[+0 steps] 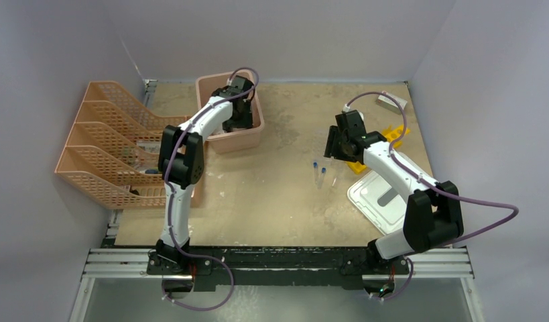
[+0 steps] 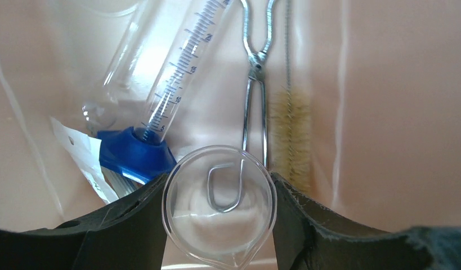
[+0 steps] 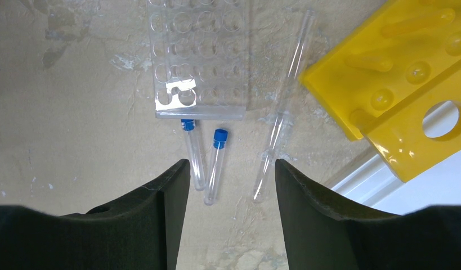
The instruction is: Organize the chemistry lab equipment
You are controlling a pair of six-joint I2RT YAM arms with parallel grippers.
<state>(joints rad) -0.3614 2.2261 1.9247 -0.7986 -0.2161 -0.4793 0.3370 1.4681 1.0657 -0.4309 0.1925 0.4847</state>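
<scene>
My left gripper (image 2: pixel 218 185) is down inside the pink bin (image 1: pixel 255 134) and is shut on the tiny glass beaker (image 2: pixel 219 225), seen from above. Below it in the bin lie the metal scissor-tongs (image 2: pixel 255 84), the wire tube brush (image 2: pixel 290 129) and a graduated clear cylinder (image 2: pixel 180 79) on a blue base. My right gripper (image 3: pixel 232 166) is open and empty above the table. Two blue-capped clear tubes (image 3: pixel 215 166) lie under it, with a thin clear test tube to their right. The clear rack (image 3: pixel 200 56) lies beyond, and the yellow holed rack (image 3: pixel 408 84) is at the right.
Orange mesh file trays (image 1: pixel 104 147) stand along the left wall. The white lid (image 1: pixel 382 201) lies at the right, near the right arm. A small pale box (image 1: pixel 391 102) sits at the far right corner. Walls close in the table on three sides.
</scene>
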